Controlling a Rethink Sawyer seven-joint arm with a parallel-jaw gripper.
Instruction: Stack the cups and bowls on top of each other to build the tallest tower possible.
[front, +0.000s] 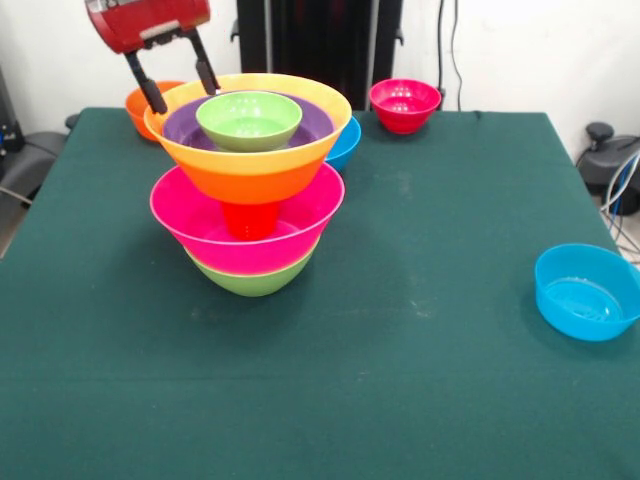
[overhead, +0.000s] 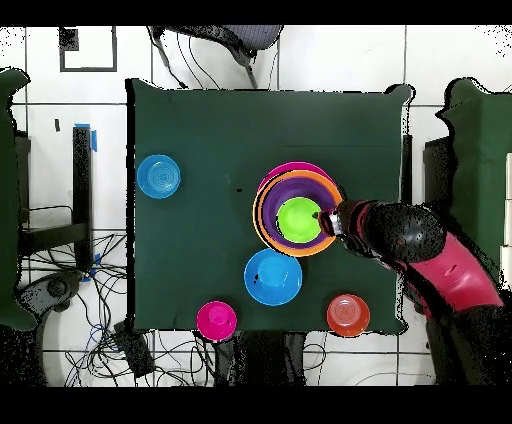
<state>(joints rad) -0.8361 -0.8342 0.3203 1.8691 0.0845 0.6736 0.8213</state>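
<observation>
Four bowls stand apart from the tower (front: 250, 190) on the green table (front: 420, 330). From left in the front view: a small orange bowl (front: 140, 105) behind the gripper (front: 180, 82), whose fingers are spread and empty beside the tower's rim. The tower comprises green bowl, pink bowl, red cup (front: 250, 218), large orange bowl, purple bowl, small green bowl. Behind it, a blue bowl (front: 345, 142); then a red bowl (front: 404, 105); near right, another blue bowl (front: 586, 292).

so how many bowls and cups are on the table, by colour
green bowls: 2
blue bowls: 2
orange bowls: 2
pink bowl: 1
purple bowl: 1
red bowl: 1
red cup: 1
total: 10
</observation>
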